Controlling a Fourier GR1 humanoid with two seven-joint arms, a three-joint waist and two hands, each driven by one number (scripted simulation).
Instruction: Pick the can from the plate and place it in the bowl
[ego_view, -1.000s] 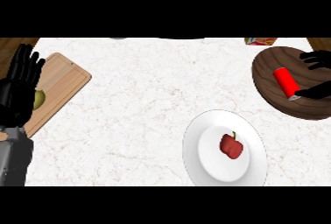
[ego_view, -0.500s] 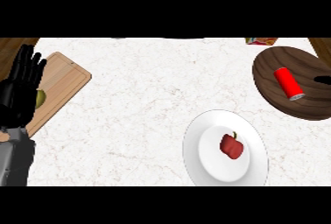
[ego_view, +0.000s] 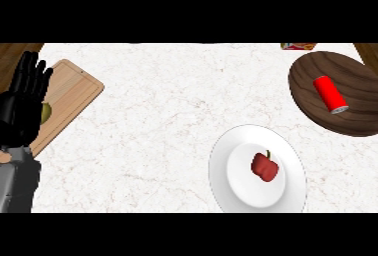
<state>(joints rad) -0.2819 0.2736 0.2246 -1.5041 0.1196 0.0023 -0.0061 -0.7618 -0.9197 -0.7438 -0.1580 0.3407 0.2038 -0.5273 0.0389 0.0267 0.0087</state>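
Left hand (ego_view: 23, 107): open, fingers straight and up, resting at the left edge over a wooden cutting board (ego_view: 70, 102), holding nothing; a small yellow-green item peeks out beside the palm. Right hand: not in view. Marble counter (ego_view: 162, 125). White plate (ego_view: 244, 197): bears only a red pepper (ego_view: 265, 166), no can. Red can (ego_view: 329, 93): lying on its side inside the dark wooden bowl (ego_view: 310, 107), so the placement looks done.
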